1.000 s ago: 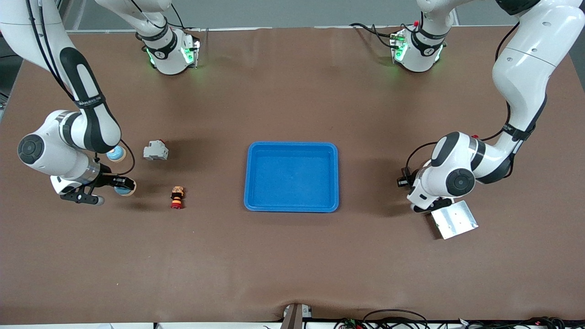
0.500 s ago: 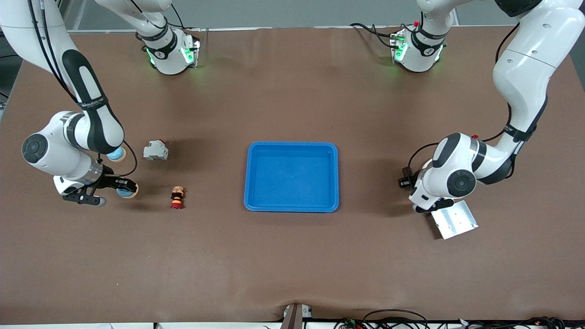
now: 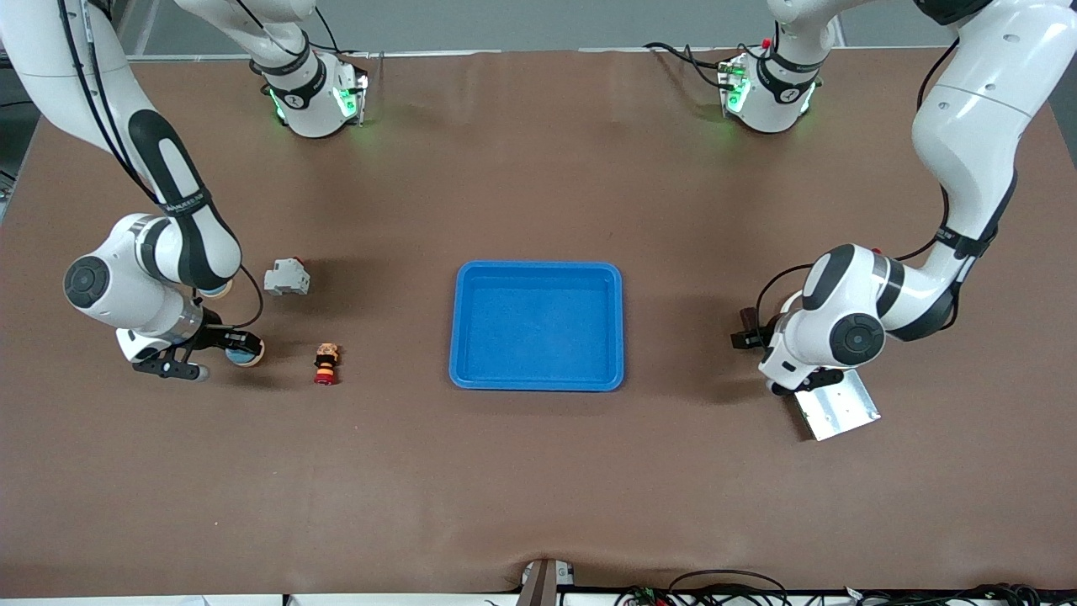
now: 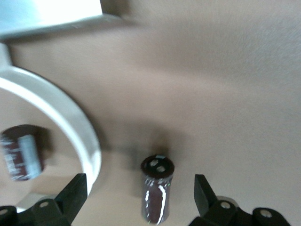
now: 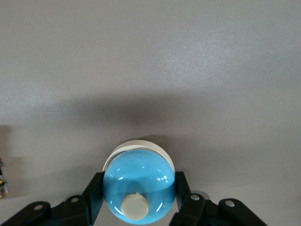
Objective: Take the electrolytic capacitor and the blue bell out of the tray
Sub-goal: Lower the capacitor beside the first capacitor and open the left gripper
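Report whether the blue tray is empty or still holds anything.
Empty: the tray shows only bare blue floor; nothing lies inside its rim in the front view.

Left tool [image 4: 136,197] spread wide, right tool [image 5: 136,195] clamped, both low

Glossy blue dome-shaped bell [image 5: 138,188] with cream button and base, clamped between black right gripper [image 5: 138,195] fingers, above brown table surface [image 5: 188,70]

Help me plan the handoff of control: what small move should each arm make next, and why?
Probably the right gripper, shut on the blue bell off the tray, should lower and release it. The left gripper stands open around the capacitor on the table, so lift clear.
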Action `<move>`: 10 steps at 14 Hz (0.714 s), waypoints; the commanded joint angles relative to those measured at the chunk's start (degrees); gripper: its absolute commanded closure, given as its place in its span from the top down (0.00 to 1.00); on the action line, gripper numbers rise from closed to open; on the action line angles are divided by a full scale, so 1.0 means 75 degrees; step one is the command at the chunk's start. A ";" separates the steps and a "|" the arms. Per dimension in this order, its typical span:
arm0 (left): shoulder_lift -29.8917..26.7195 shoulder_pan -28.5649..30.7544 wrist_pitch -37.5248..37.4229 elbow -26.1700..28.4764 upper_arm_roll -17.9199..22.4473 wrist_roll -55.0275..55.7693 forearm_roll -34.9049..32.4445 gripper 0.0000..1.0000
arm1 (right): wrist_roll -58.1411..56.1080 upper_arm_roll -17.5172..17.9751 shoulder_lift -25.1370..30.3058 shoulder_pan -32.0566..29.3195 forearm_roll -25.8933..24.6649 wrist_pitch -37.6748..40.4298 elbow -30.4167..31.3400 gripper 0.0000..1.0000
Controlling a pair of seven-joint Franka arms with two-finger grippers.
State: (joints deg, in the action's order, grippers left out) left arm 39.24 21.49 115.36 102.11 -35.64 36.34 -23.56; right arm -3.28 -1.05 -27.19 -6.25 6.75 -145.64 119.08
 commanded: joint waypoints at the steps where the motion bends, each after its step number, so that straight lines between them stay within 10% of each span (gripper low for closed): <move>1: -0.0788 0.0098 -0.0602 0.0074 -0.0215 0.0112 0.0152 1.00 | -0.0160 0.0057 -0.0066 -0.0034 0.0131 -0.0128 -0.0034 0.00; 10: -0.2077 0.1046 -0.3368 -0.1251 -0.0346 -0.2075 0.1266 1.00 | -0.0160 0.0057 -0.0218 0.0001 0.0131 -0.0116 -0.0081 0.00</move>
State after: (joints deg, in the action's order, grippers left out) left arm 27.24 25.73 92.12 92.25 -37.38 26.56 -16.36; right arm -3.45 -0.76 -28.53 -6.06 6.75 -146.35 119.00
